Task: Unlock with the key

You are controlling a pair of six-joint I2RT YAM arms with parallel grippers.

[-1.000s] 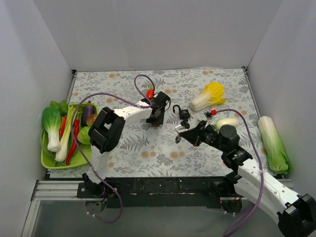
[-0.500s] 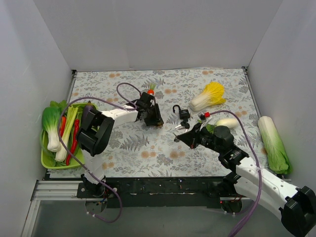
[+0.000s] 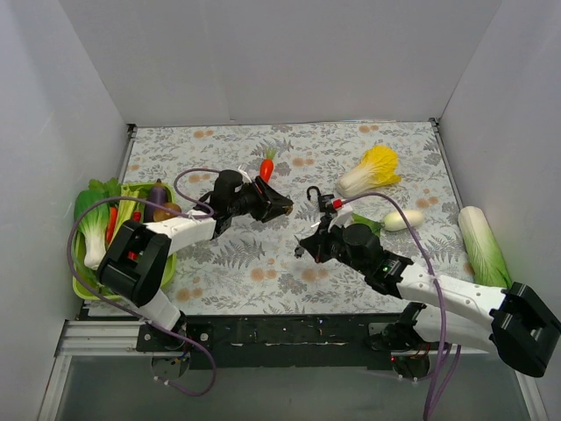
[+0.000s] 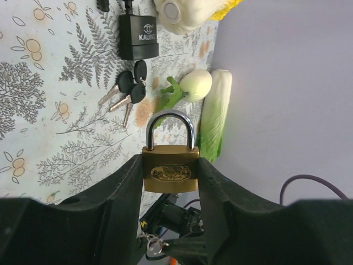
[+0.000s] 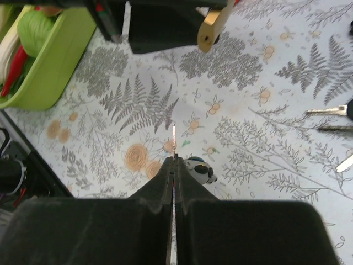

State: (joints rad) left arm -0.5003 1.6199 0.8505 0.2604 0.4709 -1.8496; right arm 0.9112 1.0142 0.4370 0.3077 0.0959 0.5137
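Observation:
My left gripper (image 3: 279,207) is shut on a brass padlock (image 4: 171,171), gripped by its body with the shackle pointing out; the lock is held above the table. My right gripper (image 3: 306,246) is shut on a thin key (image 5: 175,139), seen edge-on and sticking out past the fingertips (image 5: 169,163). In the right wrist view the brass padlock (image 5: 212,26) is ahead and slightly right of the key, a gap apart. A black padlock (image 4: 138,36) and a bunch of spare keys (image 4: 129,95) lie on the table.
A green tray (image 3: 88,285) of vegetables stands at the left edge. A carrot (image 3: 266,165), a yellow napa cabbage (image 3: 372,171), a white turnip (image 3: 403,219) and a long green cabbage (image 3: 486,254) lie around. White walls enclose the table.
My left arm has swung its elbow left and turned the gripper with the padlock towards the right. My right gripper has moved left with the key, closer to the padlock.

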